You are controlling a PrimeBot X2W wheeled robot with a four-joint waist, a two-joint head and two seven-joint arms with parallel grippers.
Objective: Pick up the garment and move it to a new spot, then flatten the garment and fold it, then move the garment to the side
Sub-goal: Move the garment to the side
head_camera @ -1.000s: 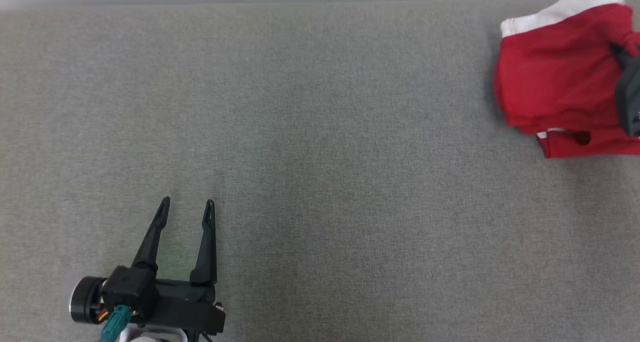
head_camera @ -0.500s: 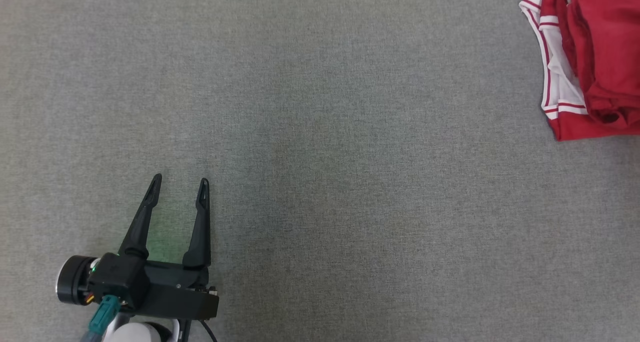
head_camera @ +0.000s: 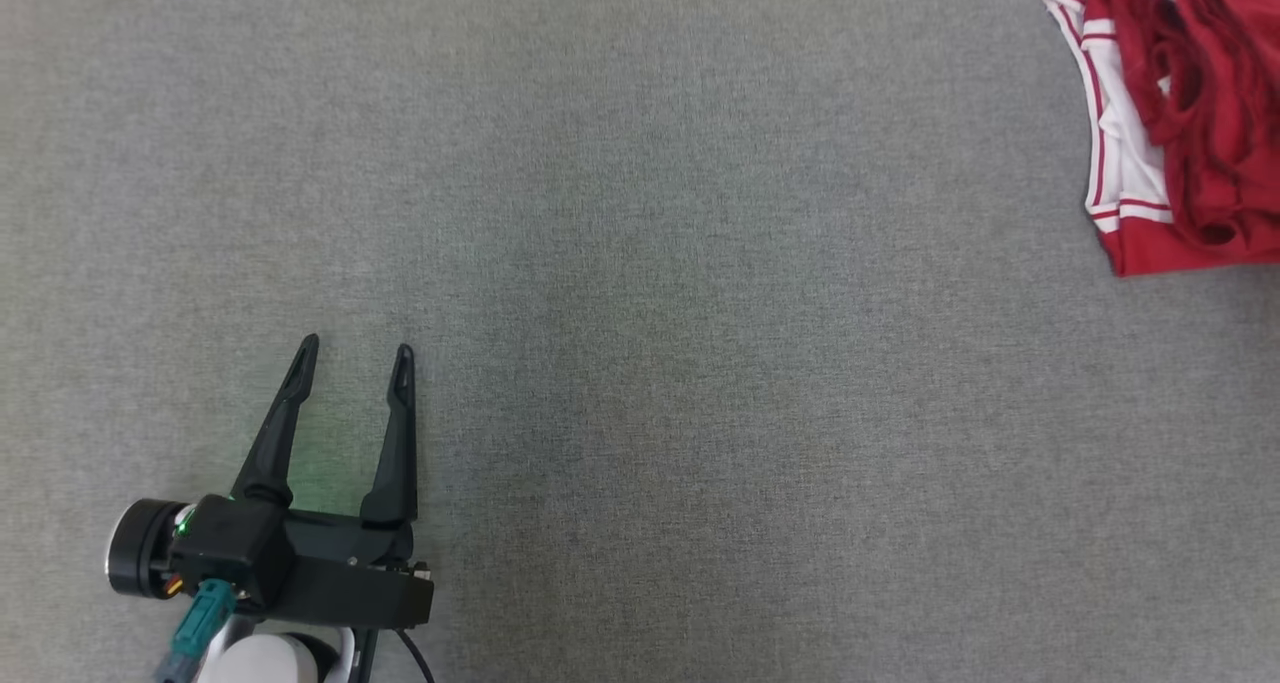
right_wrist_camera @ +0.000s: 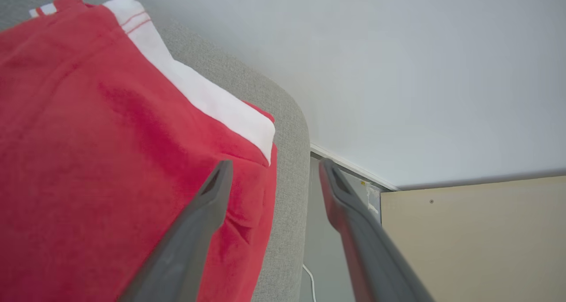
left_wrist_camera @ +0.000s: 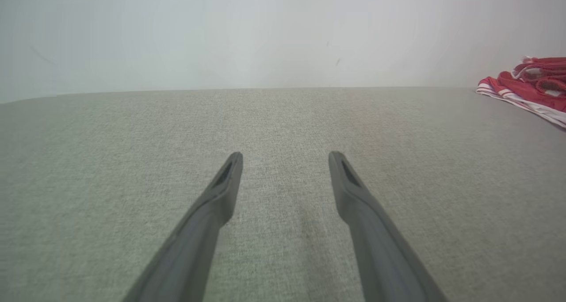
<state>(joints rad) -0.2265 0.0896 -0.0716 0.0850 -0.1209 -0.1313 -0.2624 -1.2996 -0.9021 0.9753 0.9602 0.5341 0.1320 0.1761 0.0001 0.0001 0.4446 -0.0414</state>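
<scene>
Soft, even light is covering the worktop, leaving faint shadows. A green glow is showing between the fingers of the left gripper. In the left wrist view, finger bases are blurring and the worktop's far edge is bowing.

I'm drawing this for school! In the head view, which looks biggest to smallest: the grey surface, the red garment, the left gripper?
1. grey surface, by far.
2-3. red garment and left gripper look about alike; the garment runs off the picture, so I won't rank them.
</scene>
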